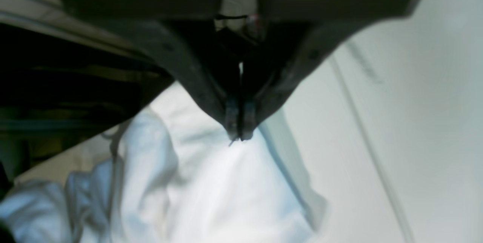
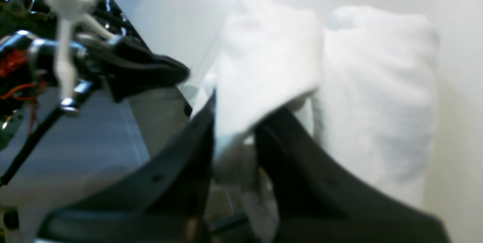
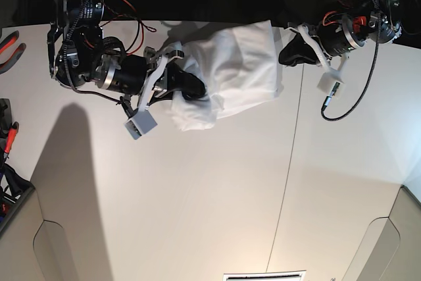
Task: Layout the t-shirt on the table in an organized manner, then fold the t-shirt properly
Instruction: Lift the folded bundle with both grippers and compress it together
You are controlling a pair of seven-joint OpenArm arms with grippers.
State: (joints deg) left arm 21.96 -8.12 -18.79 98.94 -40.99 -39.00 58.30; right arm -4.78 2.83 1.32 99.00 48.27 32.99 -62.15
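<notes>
- While we are looking down from the base view, the table (image 3: 197, 215) is stretching wide and bare toward the near edge, with a thin dark seam (image 3: 284, 195) running across it, so most of the open room is lying on the near side.
- We are seeing the t-shirt (image 3: 230, 74) bunched into a white heap close to the table's far edge, between the two arms, its print not showing.
- We are noticing red-handled tools (image 3: 10, 47) lying at the table's left edge in the base view, well apart from the shirt.
- We are watching the right gripper (image 2: 236, 137) pressing in at the heap's side; its jaws are standing a little apart with a fold of the t-shirt (image 2: 264, 69) pinched between them.
- We are seeing the left gripper (image 1: 239, 133) at the heap's opposite side, jaws drawn together; in its wrist view the tips are hovering by the edge of the t-shirt (image 1: 226, 190), and they are holding no cloth.
</notes>
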